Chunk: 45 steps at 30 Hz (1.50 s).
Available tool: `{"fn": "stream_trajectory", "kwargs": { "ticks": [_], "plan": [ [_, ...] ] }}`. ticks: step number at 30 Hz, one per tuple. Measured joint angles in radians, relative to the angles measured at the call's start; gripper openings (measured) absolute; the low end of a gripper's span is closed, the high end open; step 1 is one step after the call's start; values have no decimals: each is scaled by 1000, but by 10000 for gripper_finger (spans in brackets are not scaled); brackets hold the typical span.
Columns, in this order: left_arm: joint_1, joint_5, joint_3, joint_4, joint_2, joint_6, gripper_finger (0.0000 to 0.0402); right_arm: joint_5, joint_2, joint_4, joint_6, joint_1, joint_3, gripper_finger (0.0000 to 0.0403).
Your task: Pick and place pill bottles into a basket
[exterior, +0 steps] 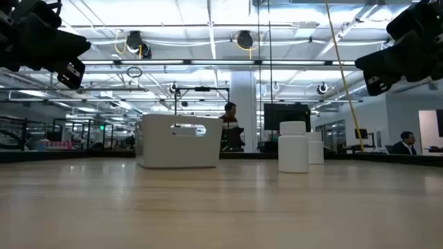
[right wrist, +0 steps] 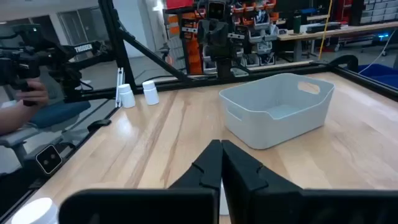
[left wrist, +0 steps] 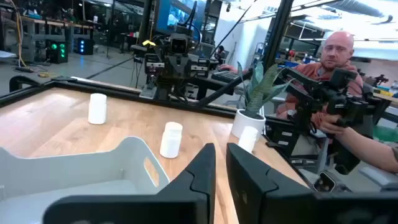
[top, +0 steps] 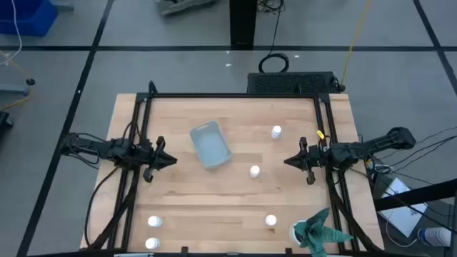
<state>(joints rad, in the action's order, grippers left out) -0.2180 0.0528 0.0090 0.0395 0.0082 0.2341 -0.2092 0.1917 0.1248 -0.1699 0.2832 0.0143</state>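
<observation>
The pale blue-grey basket (top: pixel 211 145) stands on the table, left of centre; it also shows in the low view (exterior: pixel 178 142). Five white pill bottles stand upright on the wood: two right of the basket (top: pixel 276 131) (top: pixel 255 171), one near the front right (top: pixel 270 220), two at the front left (top: pixel 154 222) (top: pixel 151 243). My left gripper (top: pixel 168 160) hovers left of the basket, slightly open and empty; in its wrist view (left wrist: pixel 221 171) the basket's wall (left wrist: pixel 74 174) lies just ahead. My right gripper (top: pixel 289 161) hovers right of the middle bottle, shut and empty, facing the basket (right wrist: pixel 280 109).
A teal-and-white plant-like thing (top: pixel 318 232) stands at the table's front right corner. A black frame (top: pixel 235 96) runs along the table's far edge and sides. A person sits beyond the table's front edge, and a hand shows there too.
</observation>
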Motion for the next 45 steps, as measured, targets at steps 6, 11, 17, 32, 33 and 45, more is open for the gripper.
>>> {"fn": "stream_trajectory", "kwargs": {
  "ticks": [6, 11, 17, 32, 33, 45],
  "plan": [
    [0, 0, 0, 3, 0, 0, 40, 1, 0, -7, -18, 0, 0, 0],
    [0, 0, 0, 8, 0, 0, 36, 1, 0, -18, -20, 0, 0, 0],
    [0, 0, 0, 8, 0, -1, 48, 0, 0, -25, -28, 0, 0, 0],
    [1, 53, 1, 37, 0, 7, 58, -301, 27, 54, -188, -1, 0, 71],
    [1, 54, 1, 37, 0, 7, 58, -330, 44, 49, -206, -1, 0, 90],
    [1, 88, 1, 30, 0, -16, 58, -435, 339, 100, -220, -1, 128, 350]
  ]
}}
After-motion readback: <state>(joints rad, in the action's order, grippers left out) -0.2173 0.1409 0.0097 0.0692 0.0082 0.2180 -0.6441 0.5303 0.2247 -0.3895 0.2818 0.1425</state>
